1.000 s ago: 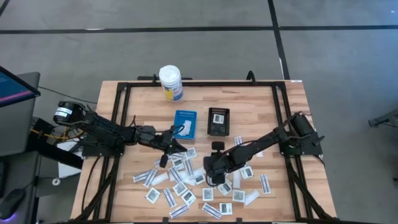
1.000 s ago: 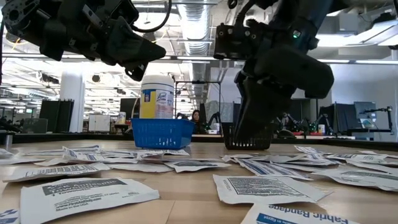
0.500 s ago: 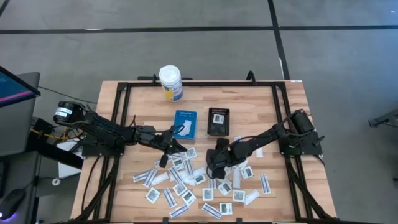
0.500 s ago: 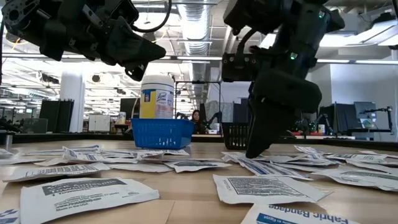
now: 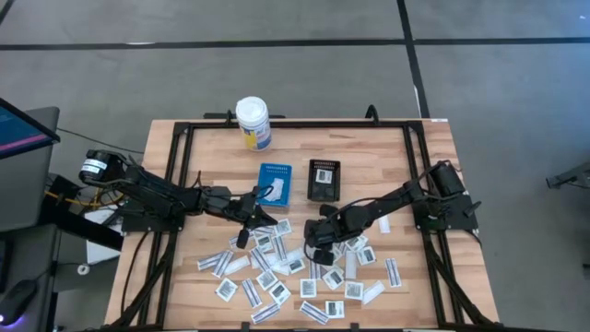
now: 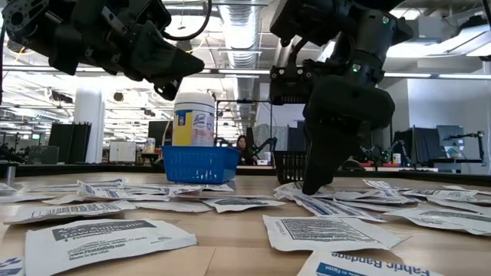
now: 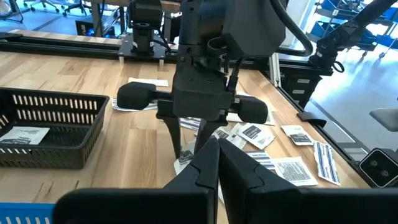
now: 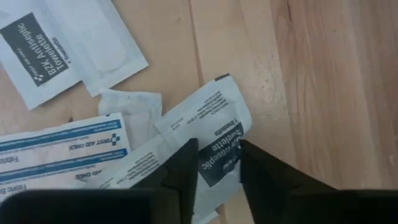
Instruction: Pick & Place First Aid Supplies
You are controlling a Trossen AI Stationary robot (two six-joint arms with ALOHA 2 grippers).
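Note:
Many white first aid packets [image 5: 277,267] lie flat on the near half of the wooden table [image 5: 387,148]. My right gripper [image 8: 219,163] points steeply down at one printed packet [image 8: 214,121] near the heap's far right side. Its fingers stand a little apart over the packet's middle; the left wrist view shows the same gap [image 7: 186,144]. My left gripper [image 7: 214,149] hangs shut and level above the table next to the blue tray [image 5: 275,183], holding nothing. The black tray [image 5: 323,189] has one packet inside. My right gripper comes from above, slanting, with its two fingertips [image 8: 186,163] down on the printed packet. One tip lies over each long side and the dark print [image 8: 217,158] shows between them. The packet lies flat on the table among others. Whether it is pinched, I cannot tell.
A white bottle with a yellow label [image 5: 253,123] stands at the far edge, left of centre. A black frame rail [image 5: 304,123] runs round the table. Bare wood lies right of the black tray and along the far right.
My right gripper has gone a little toward the far edge and down until its tips reached the packets, rolling slightly on the way; for the last half second it has kept its place. The packets lie as before.

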